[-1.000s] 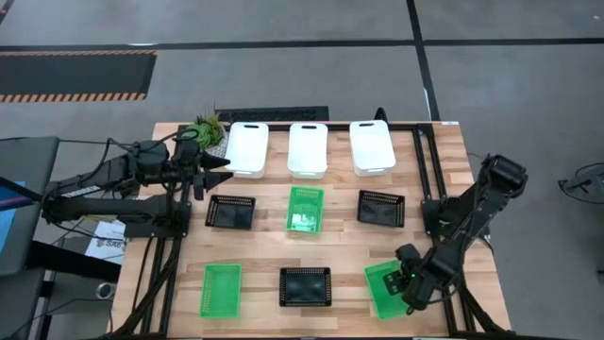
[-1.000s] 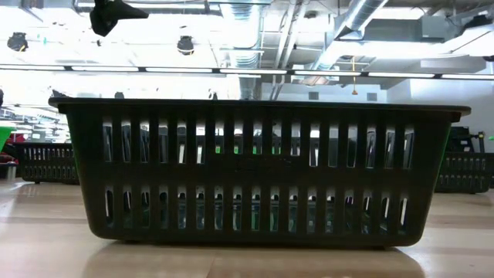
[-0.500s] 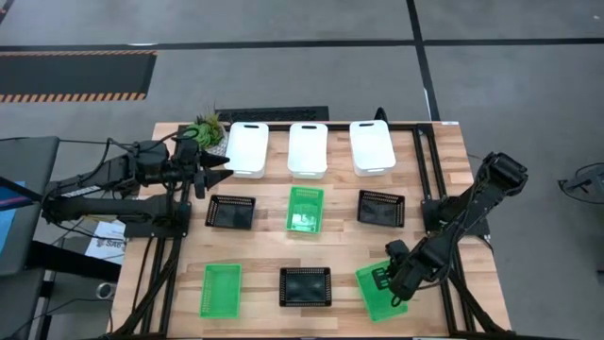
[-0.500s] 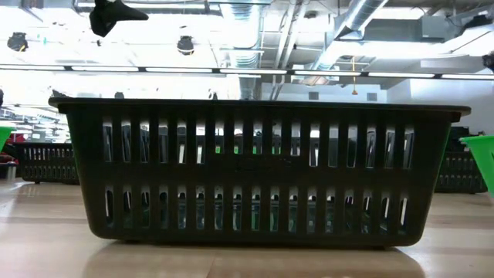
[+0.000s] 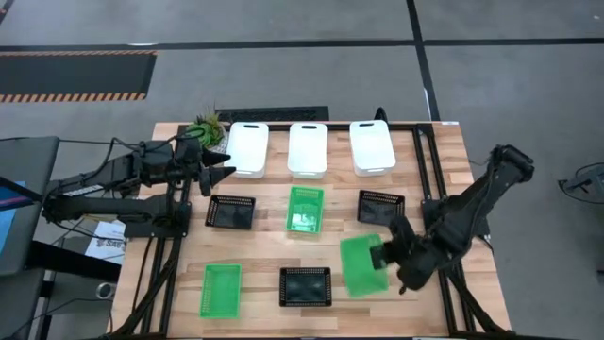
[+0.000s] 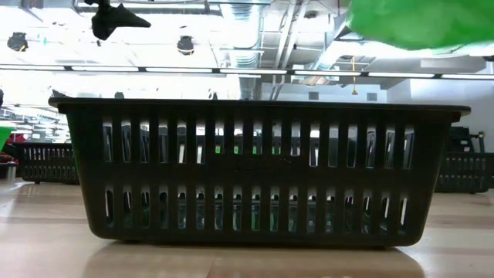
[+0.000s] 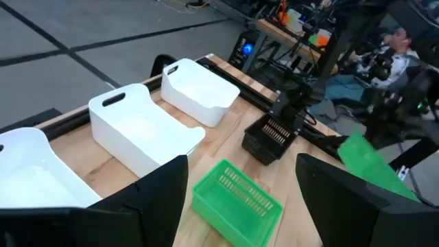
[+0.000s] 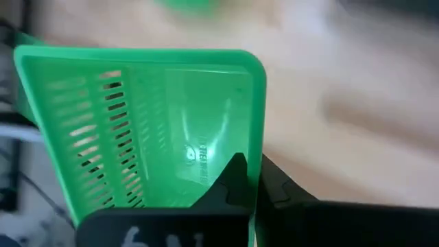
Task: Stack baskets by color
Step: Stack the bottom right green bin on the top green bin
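Note:
Three white baskets (image 5: pixel 308 148) line the table's far edge. On the table rest black baskets (image 5: pixel 231 212), (image 5: pixel 381 208), (image 5: pixel 305 286) and green baskets (image 5: pixel 304 209), (image 5: pixel 220 288). A third green basket (image 5: pixel 361 266) hangs in the air right of the near black one, with my right gripper (image 5: pixel 385 255) shut on it. It also shows at the low view's top, green basket (image 6: pixel 409 23). My left gripper (image 5: pixel 222 170) hovers open at the far left beside the first white basket, holding nothing. My right gripper pinches the green basket's side wall at its rim (image 8: pixel 258 147), one finger (image 8: pixel 234 180) inside the basket and the other (image 8: pixel 276 189) outside. It comes at the basket from the table's right, slanting down. The basket is lifted clear of the table and tilted.
A small potted plant (image 5: pixel 204 127) stands at the far left corner behind my left gripper. The near black basket (image 6: pixel 262 170) fills the low view. Bare wood shows at the near right corner (image 5: pixel 415 312).
My right gripper has risen from the near right corner and gone toward the table's middle, carrying the green basket. The basket stood on the table there a second ago; now it is lifted clear, tipped and nearer the near black basket.

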Controlling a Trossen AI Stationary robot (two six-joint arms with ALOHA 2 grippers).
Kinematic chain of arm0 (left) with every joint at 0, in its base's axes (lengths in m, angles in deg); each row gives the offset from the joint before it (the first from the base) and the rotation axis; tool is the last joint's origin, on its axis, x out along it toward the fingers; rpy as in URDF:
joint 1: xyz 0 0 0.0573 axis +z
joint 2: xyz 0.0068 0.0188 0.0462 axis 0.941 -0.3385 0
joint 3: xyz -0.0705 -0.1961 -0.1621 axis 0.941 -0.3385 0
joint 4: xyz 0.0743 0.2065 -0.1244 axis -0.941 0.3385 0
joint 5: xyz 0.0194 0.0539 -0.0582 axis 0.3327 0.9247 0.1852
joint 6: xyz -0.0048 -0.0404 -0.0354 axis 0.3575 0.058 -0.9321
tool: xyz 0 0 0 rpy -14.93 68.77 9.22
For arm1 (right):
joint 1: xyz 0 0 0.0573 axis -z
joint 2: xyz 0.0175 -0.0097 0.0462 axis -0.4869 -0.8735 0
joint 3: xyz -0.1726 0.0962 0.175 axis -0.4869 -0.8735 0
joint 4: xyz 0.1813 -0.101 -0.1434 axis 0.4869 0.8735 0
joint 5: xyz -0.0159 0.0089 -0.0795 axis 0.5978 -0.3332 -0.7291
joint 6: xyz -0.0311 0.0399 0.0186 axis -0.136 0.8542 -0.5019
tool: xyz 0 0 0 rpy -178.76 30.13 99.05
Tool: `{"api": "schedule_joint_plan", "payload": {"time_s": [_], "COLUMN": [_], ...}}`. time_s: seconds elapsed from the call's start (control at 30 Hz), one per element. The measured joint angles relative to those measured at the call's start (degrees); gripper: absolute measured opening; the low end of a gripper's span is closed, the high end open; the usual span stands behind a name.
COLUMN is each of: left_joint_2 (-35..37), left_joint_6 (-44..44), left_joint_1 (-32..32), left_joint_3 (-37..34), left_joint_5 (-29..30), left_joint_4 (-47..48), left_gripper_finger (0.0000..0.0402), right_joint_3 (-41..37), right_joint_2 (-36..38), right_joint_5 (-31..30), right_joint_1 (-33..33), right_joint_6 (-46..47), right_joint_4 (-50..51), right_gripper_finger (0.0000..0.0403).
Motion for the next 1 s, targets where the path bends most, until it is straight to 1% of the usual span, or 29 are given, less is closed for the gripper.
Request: {"api": "schedule_joint_plan", "payload": {"time_s": [0.07,0.1,0.17,0.23,0.33,0.4,0.47,0.53,0.63,0.83,1.0], "left_joint_2": [0.1,0.2,0.8,1.3,1.8,2.0,2.1,2.1,2.1,2.1,2.1], "left_joint_6": [0.0,0.0,0.0,-0.5,-0.9,-0.9,-0.9,-0.9,-1.9,-3.8,-3.8], "left_joint_1": [0.0,0.0,0.0,0.0,0.0,0.0,0.0,0.0,0.0,0.0,0.0], "left_joint_3": [0.0,0.0,0.0,0.1,0.9,1.6,2.3,2.8,3.0,3.0,3.0], "left_joint_5": [0.4,0.9,1.4,2.3,2.8,3.0,3.8,4.7,5.6,5.7,5.8], "left_joint_4": [-0.1,-0.1,0.0,-0.1,0.9,2.3,3.7,5.3,7.5,10.0,10.4], "left_gripper_finger": [0.0259,0.0259,0.0259,0.0259,0.0259,0.0259,0.0259,0.0259,0.0259,0.0259,0.0259], "right_joint_3": [2.0,2.9,4.5,5.1,5.1,5.1,4.8,4.2,2.7,-1.5,-1.7], "right_joint_2": [0.1,0.1,0.1,-0.1,-0.2,-0.8,-1.4,-2.5,-4.8,-10.5,-15.8], "right_joint_5": [-4.3,-5.5,-5.7,-4.9,-1.7,0.8,3.0,4.5,5.4,6.0,4.9], "right_joint_1": [3.5,5.6,10.5,16.1,24.4,29.6,34.1,37.5,38.4,35.2,33.7], "right_joint_6": [-5.1,-8.5,-16.6,-25.9,-39.6,-45.5,-49.0,-50.2,-48.2,-39.9,-35.7], "right_joint_4": [-0.3,-0.6,-2.3,-6.7,-15.0,-18.9,-21.0,-23.8,-24.9,-34.2,-35.3], "right_gripper_finger": [0.0006,0.0006,0.0007,0.0007,0.0007,0.0008,0.0011,0.0014,0.0012,0.0017,0.0020]}}
